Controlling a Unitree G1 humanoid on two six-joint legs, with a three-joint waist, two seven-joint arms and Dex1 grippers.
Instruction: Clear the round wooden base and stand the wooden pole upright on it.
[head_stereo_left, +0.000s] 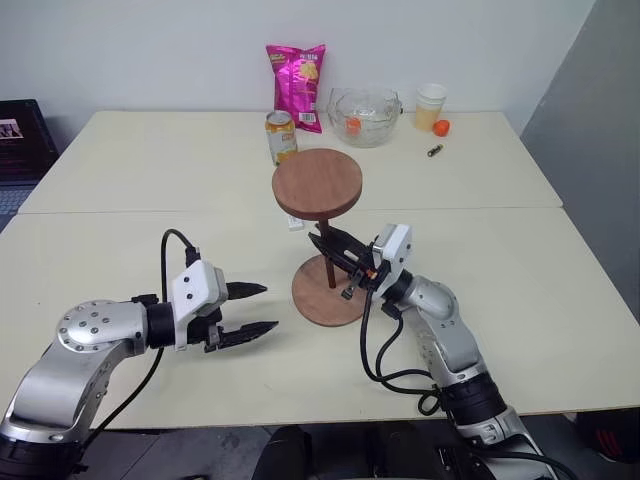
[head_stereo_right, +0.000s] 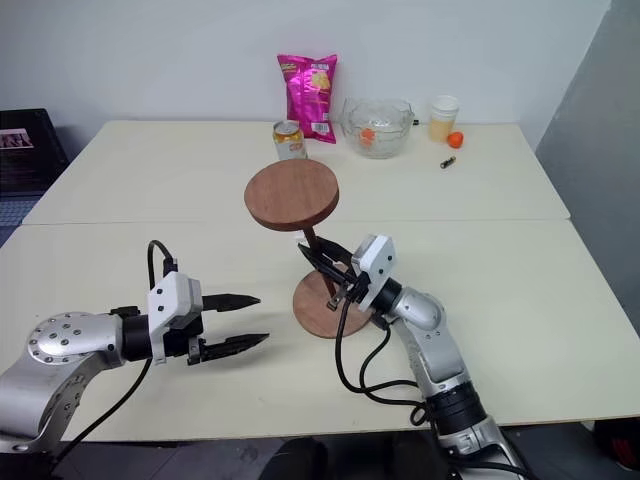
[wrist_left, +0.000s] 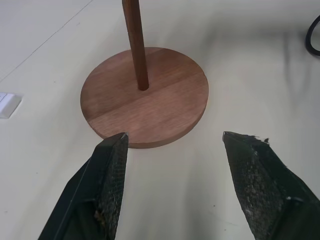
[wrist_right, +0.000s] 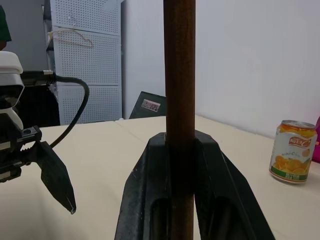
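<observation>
My right pincer (head_stereo_left: 330, 248) closed tight on pole (head_stereo_left: 327, 268), thin dark-brown rod. Pole stands near upright, lower end in centre hole of round base (head_stereo_left: 322, 297), flat reddish-brown disc lying on counter (head_stereo_left: 140, 160). Second reddish-brown disc (head_stereo_left: 317, 183) sits on top end of pole. My left pincer (head_stereo_left: 255, 308) half open, holds nothing, just beside base, pointing at it.

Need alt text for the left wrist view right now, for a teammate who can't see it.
The wooden pole stands with its lower end in the centre hole of the round wooden base, which lies flat on the pale table. The left gripper hovers just short of the base, its two black fingers spread apart and holding nothing.
</observation>
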